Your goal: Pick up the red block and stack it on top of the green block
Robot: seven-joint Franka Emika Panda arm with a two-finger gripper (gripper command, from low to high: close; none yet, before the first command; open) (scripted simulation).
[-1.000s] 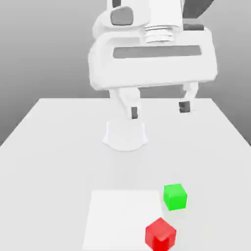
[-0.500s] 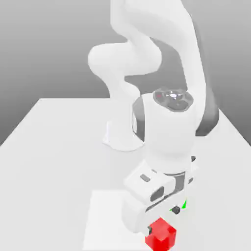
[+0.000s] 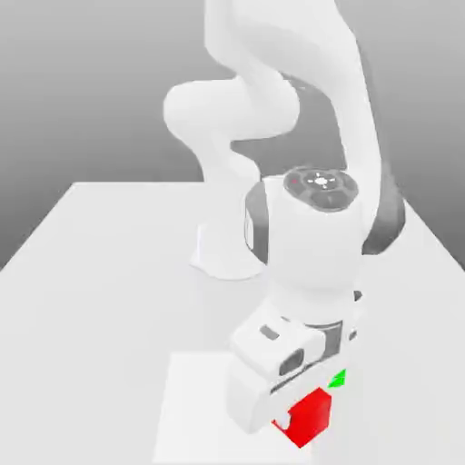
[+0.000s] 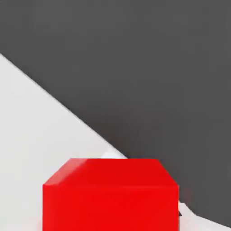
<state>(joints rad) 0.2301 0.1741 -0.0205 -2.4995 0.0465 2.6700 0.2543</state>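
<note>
One red block [image 3: 309,418] between closed fingers [image 3: 283,419]; green block [image 3: 338,379] partly hidden

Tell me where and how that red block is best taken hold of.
Probably by the middle of two opposite side faces, coming from above. The red block is a box shape with flat faces and straight edges, so flat pads should sit squarely on it. The pincer is over it that way, one fingertip at its side toward the exterior view's left.
</note>
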